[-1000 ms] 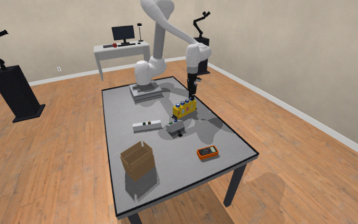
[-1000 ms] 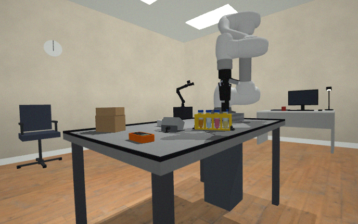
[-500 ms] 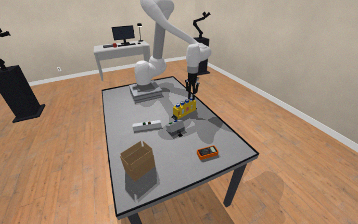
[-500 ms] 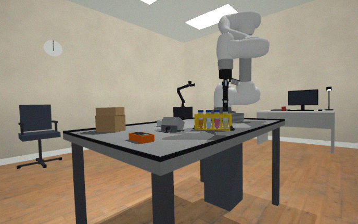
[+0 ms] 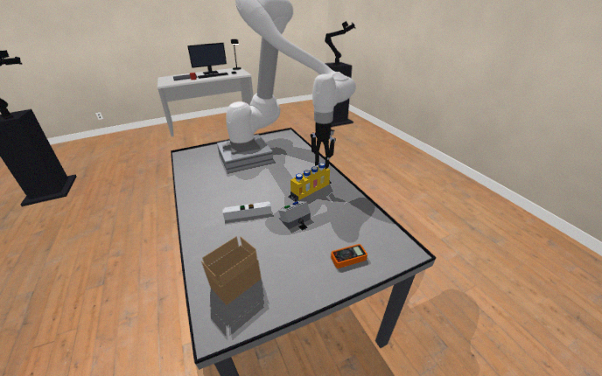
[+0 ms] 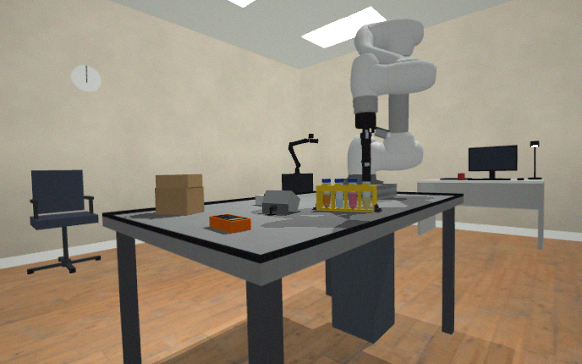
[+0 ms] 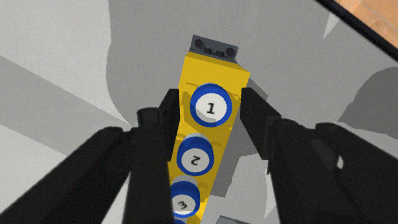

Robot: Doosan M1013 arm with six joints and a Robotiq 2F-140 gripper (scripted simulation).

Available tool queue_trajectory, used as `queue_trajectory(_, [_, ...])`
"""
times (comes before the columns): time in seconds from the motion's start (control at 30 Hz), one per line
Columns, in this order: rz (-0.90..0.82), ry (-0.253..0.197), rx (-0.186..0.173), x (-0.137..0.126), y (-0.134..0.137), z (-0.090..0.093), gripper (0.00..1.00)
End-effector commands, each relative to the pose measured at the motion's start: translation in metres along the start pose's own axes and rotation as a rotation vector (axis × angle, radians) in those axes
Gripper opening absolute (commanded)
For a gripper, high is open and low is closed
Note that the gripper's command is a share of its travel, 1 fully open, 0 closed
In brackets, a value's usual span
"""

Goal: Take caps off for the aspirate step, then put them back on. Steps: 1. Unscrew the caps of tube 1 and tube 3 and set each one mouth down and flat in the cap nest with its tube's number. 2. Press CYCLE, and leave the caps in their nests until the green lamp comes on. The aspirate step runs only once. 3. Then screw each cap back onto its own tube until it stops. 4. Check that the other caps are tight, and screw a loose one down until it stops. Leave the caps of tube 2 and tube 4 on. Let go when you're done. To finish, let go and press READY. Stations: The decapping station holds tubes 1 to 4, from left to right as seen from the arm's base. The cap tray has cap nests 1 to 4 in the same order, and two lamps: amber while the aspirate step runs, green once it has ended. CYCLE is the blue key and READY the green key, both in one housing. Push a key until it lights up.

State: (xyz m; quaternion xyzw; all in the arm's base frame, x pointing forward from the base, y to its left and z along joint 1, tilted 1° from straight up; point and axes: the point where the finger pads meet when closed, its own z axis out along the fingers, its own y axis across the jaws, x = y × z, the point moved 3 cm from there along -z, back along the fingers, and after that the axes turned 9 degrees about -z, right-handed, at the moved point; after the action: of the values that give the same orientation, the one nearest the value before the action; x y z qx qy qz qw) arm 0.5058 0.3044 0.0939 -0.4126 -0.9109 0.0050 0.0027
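The yellow decapping station [image 5: 309, 181] stands mid-table with four blue-capped tubes; it also shows in the exterior view [image 6: 347, 196]. In the wrist view, cap 1 [image 7: 210, 105] sits on its tube at the end of the row, with cap 2 [image 7: 195, 159] and cap 3 [image 7: 183, 199] behind it, all on their tubes. My gripper [image 7: 210, 103] hangs straight down over tube 1, fingers open on either side of cap 1 with a small gap on each side. It also shows in the top view [image 5: 322, 157]. The white cap tray [image 5: 247, 211] lies apart, its nests empty.
The grey key housing [image 5: 294, 213] sits just in front of the station. A cardboard box [image 5: 232, 268] stands at the near left of the table and an orange multimeter [image 5: 348, 255] lies at the near right. The arm's base [image 5: 245, 156] is at the far end.
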Motion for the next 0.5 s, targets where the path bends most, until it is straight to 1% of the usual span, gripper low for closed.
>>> queue_trajectory(0.0, [0.083,0.000,-0.001,0.0000,0.0004,-0.0011,0.41])
queue_trajectory(0.07, [0.250,0.000,-0.001,0.0000,0.0005,-0.0021,0.41])
queue_trajectory(0.47, [0.262,0.000,-0.001,0.0003,0.0007,-0.0070,0.41])
